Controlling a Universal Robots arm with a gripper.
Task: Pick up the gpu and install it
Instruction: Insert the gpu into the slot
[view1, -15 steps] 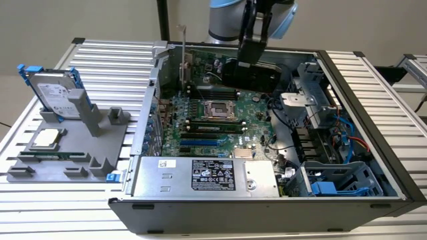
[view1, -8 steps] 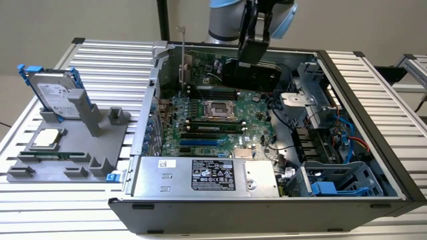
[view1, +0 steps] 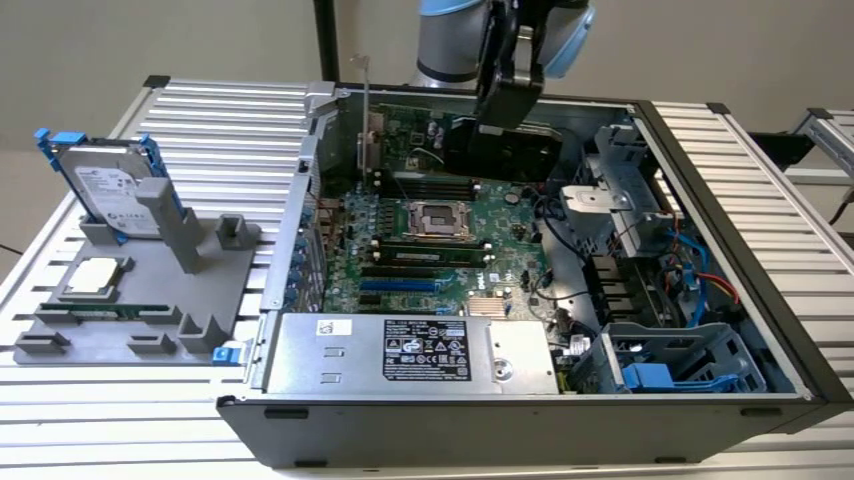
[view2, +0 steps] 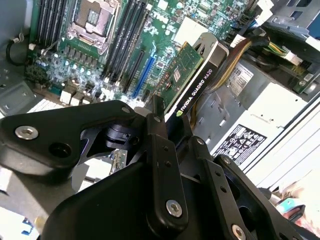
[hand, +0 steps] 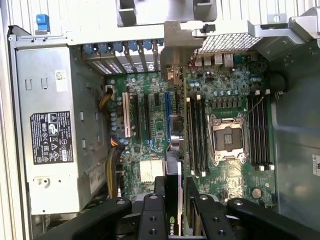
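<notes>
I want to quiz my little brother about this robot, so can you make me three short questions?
1. True or false: the claw holds the gpu over the motherboard.
2. Where does the hard drive stand? A) on the motherboard B) on the grey stand C) in the claw
3. Fill in: the gpu's circuit board is coloured ____.
Key: 1 true; 2 B; 3 green.
</notes>
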